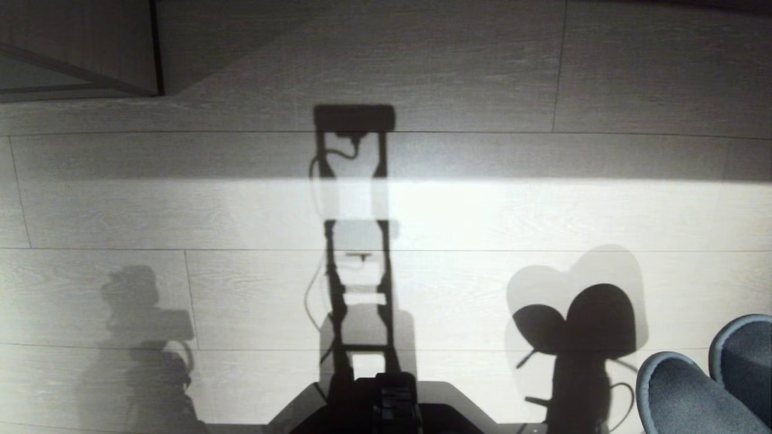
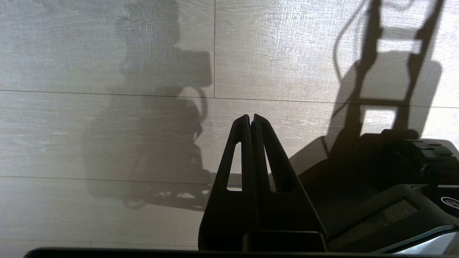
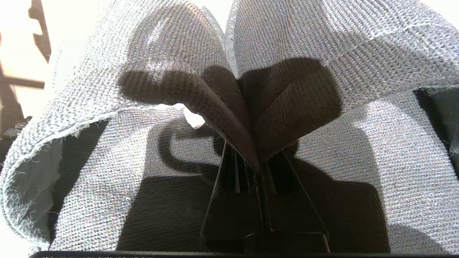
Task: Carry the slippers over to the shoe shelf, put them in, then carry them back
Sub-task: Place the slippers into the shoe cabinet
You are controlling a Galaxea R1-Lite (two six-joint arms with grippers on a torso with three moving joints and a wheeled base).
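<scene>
Two slippers (image 1: 705,386) show at the lower right corner of the head view, closed toes pointing up into the picture, side by side and touching, hanging above the floor. They are a matched pair in grey-blue woven fabric with a fine ribbed texture and a paler rim running round each sole edge. In the right wrist view the slippers (image 3: 287,43) fill almost the whole picture: two pale knitted uppers bulging apart on either side, with frayed threads along a cut edge, and their dark inner edges folded together in the middle. The right gripper (image 3: 256,166) is clamped tight on those folded inner edges, pinching both slippers at once between its black fingers (image 3: 229,200).

The left gripper (image 2: 251,118) hangs over bare floor with its fingers pressed together, holding nothing; beside it lies the dark edge of the robot base (image 2: 394,193).

Pale wood-grain floor planks (image 1: 482,217) spread under everything, crossed by a bright band of light and by sharp shadows of the robot's frame, its arms and the slippers. A corner of pale board furniture (image 1: 78,54) sits at the far left.
</scene>
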